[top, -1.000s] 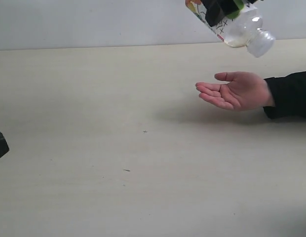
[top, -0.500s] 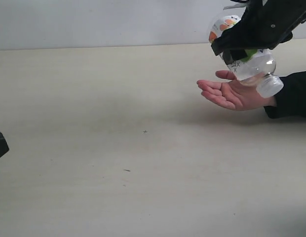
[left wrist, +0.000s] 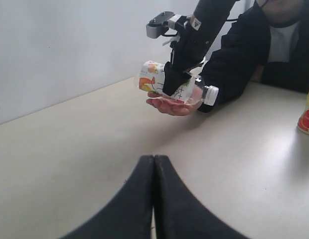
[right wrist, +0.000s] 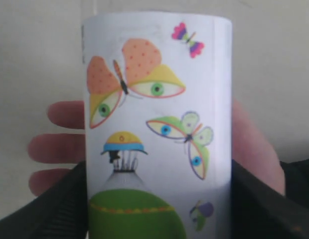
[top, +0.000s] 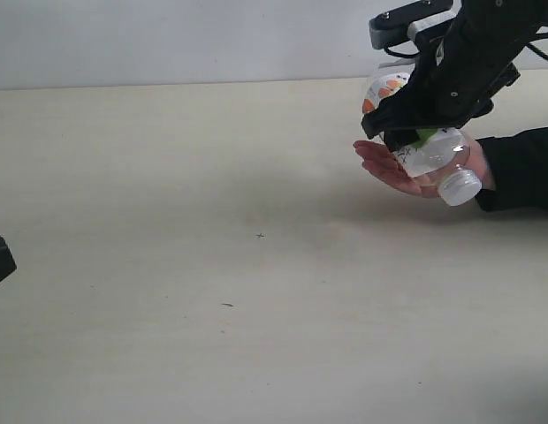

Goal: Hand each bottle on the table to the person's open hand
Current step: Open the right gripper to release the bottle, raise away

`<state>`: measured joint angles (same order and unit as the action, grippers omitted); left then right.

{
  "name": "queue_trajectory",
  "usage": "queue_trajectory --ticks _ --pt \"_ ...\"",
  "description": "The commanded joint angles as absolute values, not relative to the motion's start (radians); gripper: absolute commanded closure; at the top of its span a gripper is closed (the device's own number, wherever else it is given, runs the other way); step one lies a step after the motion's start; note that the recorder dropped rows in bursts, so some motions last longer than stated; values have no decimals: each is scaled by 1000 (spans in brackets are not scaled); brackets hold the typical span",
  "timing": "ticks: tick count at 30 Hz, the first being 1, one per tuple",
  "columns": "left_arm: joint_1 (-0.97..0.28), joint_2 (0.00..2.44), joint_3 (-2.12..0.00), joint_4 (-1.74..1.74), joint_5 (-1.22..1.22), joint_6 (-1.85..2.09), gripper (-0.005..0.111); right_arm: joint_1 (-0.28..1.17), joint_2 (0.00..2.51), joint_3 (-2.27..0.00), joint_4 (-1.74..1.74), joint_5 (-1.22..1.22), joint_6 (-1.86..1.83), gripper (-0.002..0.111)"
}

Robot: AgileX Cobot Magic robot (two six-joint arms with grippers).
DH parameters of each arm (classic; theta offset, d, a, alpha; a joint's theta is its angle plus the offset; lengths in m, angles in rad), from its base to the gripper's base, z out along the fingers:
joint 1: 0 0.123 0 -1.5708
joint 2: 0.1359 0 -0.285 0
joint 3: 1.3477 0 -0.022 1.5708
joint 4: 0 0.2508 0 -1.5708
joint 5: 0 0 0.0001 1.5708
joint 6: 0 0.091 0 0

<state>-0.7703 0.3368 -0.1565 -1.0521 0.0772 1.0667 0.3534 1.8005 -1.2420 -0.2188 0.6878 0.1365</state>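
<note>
Exterior: my right claw [top: 414, 134] is clamped across the bottle [top: 433, 157]; its long axis runs across the person's open hand [top: 380, 162] right beneath it, cap toward the sleeve
Left wrist: my left claw [left wrist: 154, 162] is pressed together, empty, well apart, low over the table [left wrist: 70, 149]
Right wrist: the bottle's label fills the view, palm just behind; I cannot tell if they touch

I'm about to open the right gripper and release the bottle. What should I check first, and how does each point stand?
1. Firm hold on the bottle by the right gripper: ok.
2. Person's hand open, palm up, under the bottle: ok.
3. Contact between bottle and palm: cannot tell; the left wrist view suggests it rests there.
4. Level bottle: not ok, the cap end tilts down.
5. Idle left gripper shut, away from the handover: ok.
</note>
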Motion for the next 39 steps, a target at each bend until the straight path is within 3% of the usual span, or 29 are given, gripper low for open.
queue_trajectory --ticks 1,7,14,17,25,28,30,33,39 --pt "-768 333 -154 -1057 75 1066 107 349 1827 -1240 -226 640 142 97" --pt "-768 333 -155 -1054 75 1066 107 349 1831 -1240 -226 621 161 76" --pt "-768 333 -155 -1054 75 1066 107 349 1831 -1240 -224 621 168 32" --pt "-768 333 -155 -1054 75 1066 107 349 1831 -1240 -226 621 168 27" --pt "-768 333 -155 -1054 75 1066 107 349 1738 -1240 -269 664 118 27" --pt "-768 333 -155 -1054 75 1066 107 349 1630 -1240 -269 671 123 38" --pt "-768 333 -155 -1054 75 1066 107 349 1543 -1240 -246 692 121 60" --pt "-768 333 -155 -1054 75 1066 107 349 1418 -1201 -85 723 49 108" --pt "-768 333 -155 -1054 75 1066 107 349 1108 -842 247 430 -186 108"
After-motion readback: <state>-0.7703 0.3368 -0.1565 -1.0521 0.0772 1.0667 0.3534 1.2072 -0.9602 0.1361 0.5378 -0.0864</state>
